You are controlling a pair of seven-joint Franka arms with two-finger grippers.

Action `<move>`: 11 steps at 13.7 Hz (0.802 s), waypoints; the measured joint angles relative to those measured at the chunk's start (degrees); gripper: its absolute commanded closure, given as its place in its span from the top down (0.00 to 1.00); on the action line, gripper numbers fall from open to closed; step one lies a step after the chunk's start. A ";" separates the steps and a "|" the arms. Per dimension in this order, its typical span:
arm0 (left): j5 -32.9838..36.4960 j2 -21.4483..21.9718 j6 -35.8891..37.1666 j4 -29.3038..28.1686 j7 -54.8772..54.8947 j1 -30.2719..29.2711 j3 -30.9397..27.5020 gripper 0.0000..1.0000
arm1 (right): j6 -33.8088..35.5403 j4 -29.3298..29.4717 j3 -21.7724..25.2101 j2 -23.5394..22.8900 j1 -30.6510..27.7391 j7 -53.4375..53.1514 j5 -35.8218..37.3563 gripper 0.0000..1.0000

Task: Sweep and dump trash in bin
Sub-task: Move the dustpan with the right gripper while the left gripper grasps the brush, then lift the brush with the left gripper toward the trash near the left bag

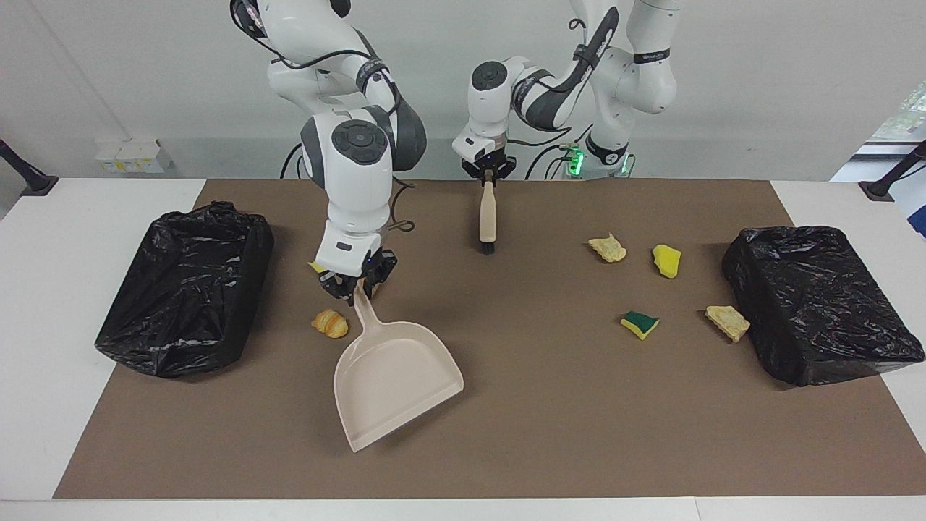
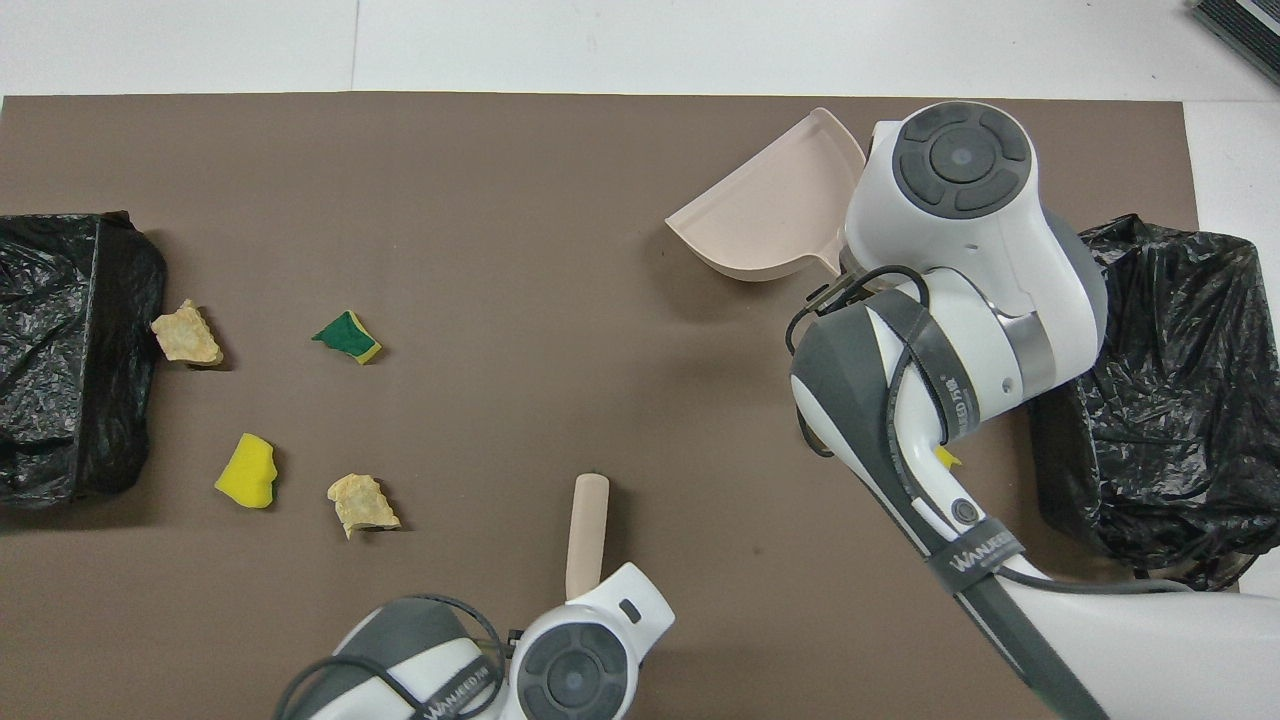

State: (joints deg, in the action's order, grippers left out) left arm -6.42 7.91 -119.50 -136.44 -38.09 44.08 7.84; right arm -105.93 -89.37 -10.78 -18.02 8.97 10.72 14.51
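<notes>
My right gripper (image 1: 356, 284) is shut on the handle of the beige dustpan (image 1: 394, 380), whose open mouth faces away from the robots; it also shows in the overhead view (image 2: 775, 215). My left gripper (image 1: 489, 174) is shut on the handle of the beige brush (image 1: 487, 217), bristles down just off the mat. Trash near the dustpan: a golden pastry piece (image 1: 330, 323) and a yellow sponge chunk (image 1: 316, 267), mostly hidden by the right hand. Toward the left arm's end lie two bread pieces (image 1: 607, 249) (image 1: 727, 322), a yellow sponge (image 1: 666, 260) and a green-faced sponge (image 1: 640, 323).
A bin lined with a black bag (image 1: 188, 286) stands open at the right arm's end of the brown mat (image 1: 550, 420). A second black-bagged bin (image 1: 817, 304) stands at the left arm's end, beside one bread piece.
</notes>
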 measured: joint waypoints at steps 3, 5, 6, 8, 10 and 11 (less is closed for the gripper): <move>3.51 0.33 1.80 3.14 13.31 -11.46 -0.52 0.00 | 1.07 -3.27 0.01 2.76 -0.41 12.38 -5.33 0.00; 5.61 0.15 1.86 4.72 22.45 -18.45 -0.59 0.00 | 1.07 -5.35 0.02 3.98 -0.45 20.15 -6.65 0.00; 5.89 -0.32 1.84 5.60 27.41 -21.59 -0.62 0.00 | 0.99 -6.37 0.02 4.45 -0.46 24.32 -7.38 0.00; 6.05 -2.75 1.77 9.03 37.43 -27.50 -0.65 0.00 | -0.09 -9.29 -0.10 5.82 -0.32 32.76 -8.53 0.00; 6.90 -6.61 1.61 14.03 48.86 -33.28 -0.64 0.00 | -2.06 -13.36 -0.44 7.97 0.34 40.73 -8.78 0.00; 8.42 -8.66 1.27 16.54 54.81 -35.96 -0.67 0.00 | -3.33 -15.43 -0.56 9.18 1.04 43.65 -8.80 0.00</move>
State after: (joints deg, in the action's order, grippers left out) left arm 2.00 -0.75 -118.23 -119.90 16.71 8.12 7.17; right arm -109.26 -104.79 -11.34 -8.84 10.01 54.37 5.71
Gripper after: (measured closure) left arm 0.744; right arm 0.678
